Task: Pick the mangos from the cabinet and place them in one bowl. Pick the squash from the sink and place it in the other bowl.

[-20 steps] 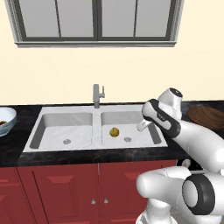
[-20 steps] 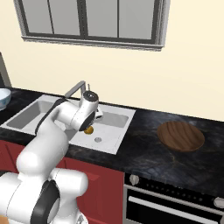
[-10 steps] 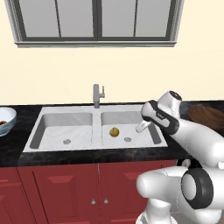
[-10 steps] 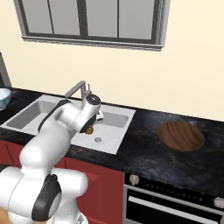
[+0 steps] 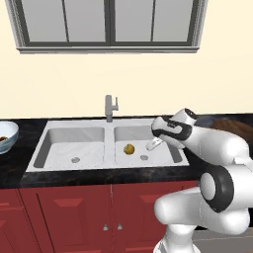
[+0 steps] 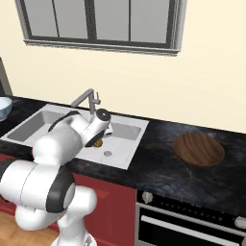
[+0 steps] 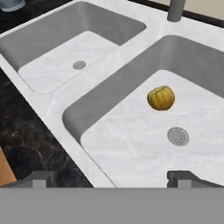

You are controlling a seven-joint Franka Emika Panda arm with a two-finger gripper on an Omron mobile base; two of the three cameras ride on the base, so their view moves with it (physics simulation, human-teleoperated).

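Note:
A small yellow-orange ribbed squash (image 7: 161, 98) lies on the floor of the sink's right basin (image 5: 163, 154), just behind its drain (image 7: 177, 136). The squash (image 5: 129, 148) sits left of my gripper (image 5: 153, 144), which hangs over the basin's right part, tilted down towards it. In the hand view both fingertips (image 7: 41, 178) stand far apart with nothing between them, so the gripper (image 7: 111, 179) is open. A pale bluish-white bowl (image 5: 11, 132) stands on the counter far left with something brownish in it. The cabinet is in view.
A grey faucet (image 5: 109, 107) rises behind the divider between the two basins. The left basin (image 7: 52, 65) holds only its drain. A round wooden board (image 6: 198, 149) lies on the black counter to the right, above an oven front (image 6: 192, 221).
The hand has shifted slightly left, still over the right basin. The gripper stays open; the squash has not moved.

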